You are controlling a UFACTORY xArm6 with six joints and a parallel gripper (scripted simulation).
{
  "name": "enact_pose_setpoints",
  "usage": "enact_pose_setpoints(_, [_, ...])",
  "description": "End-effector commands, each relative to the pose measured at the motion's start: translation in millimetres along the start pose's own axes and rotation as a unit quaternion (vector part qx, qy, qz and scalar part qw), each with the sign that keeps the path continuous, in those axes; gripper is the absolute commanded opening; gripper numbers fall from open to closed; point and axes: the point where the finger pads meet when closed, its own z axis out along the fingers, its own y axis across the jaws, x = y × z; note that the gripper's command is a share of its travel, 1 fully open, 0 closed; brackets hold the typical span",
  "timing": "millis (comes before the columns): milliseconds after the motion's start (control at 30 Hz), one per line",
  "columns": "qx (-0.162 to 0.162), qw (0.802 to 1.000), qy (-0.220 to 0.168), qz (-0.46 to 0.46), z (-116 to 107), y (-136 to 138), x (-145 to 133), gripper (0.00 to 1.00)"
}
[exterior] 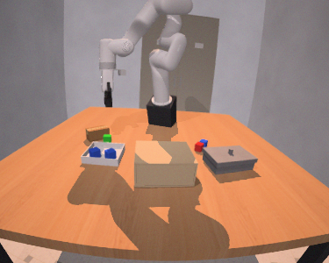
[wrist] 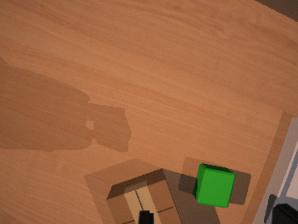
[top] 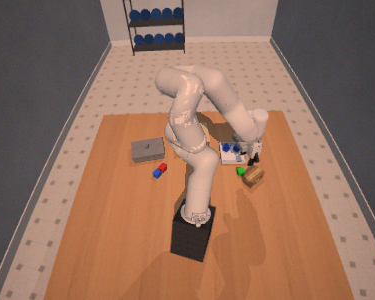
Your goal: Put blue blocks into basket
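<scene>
My gripper (top: 253,161) (exterior: 108,104) (wrist: 215,215) is open and empty, above the table near the brown box and green block. The white basket (top: 233,163) (exterior: 100,161) (wrist: 284,150) holds two blue blocks, one (top: 226,147) (exterior: 95,152) beside the other (top: 236,148) (exterior: 110,153). Another blue block (top: 157,173) (exterior: 203,142) lies against a red block (top: 163,167) (exterior: 199,147). The light wooden cabinet (exterior: 164,174) stands mid-table; its drawer front is hidden. The grey metal box (top: 151,158) (exterior: 230,167) has its lid (top: 154,145) (exterior: 217,154) on. Insides of both are hidden.
A brown box (top: 253,176) (exterior: 97,133) (wrist: 165,209) with pale stripes stands near the basket. A green block (top: 240,171) (exterior: 107,138) (wrist: 215,186) lies between them. The arm's black base (top: 192,240) (exterior: 161,115) stands behind the cabinet in the exterior view.
</scene>
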Motion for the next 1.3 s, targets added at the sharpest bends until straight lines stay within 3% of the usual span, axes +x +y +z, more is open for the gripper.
enact_pose_setpoints(0, [0.010, 0.997, -0.007, 0.079, -2.0, 12.9, 25.1, 0.73])
enact_pose_setpoints(233, [0.009, 0.987, -0.008, 0.162, -1.3, 25.5, 52.4, 0.73])
enact_pose_setpoints(567, [0.008, 0.941, -0.010, 0.338, 0.4, 53.2, 111.9, 0.73])
enact_pose_setpoints(633, [0.008, 0.941, -0.010, 0.338, 0.4, 53.2, 111.9, 0.73])
enact_pose_setpoints(1133, [0.003, 0.818, -0.004, 0.575, 1.8, 96.6, 205.8, 0.73])
enact_pose_setpoints(1200, [0.003, 0.818, -0.004, 0.575, 1.8, 96.6, 205.8, 0.73])
enact_pose_setpoints(1267, [0.005, 0.788, -0.011, 0.615, 2.1, 102.8, 218.3, 0.73])
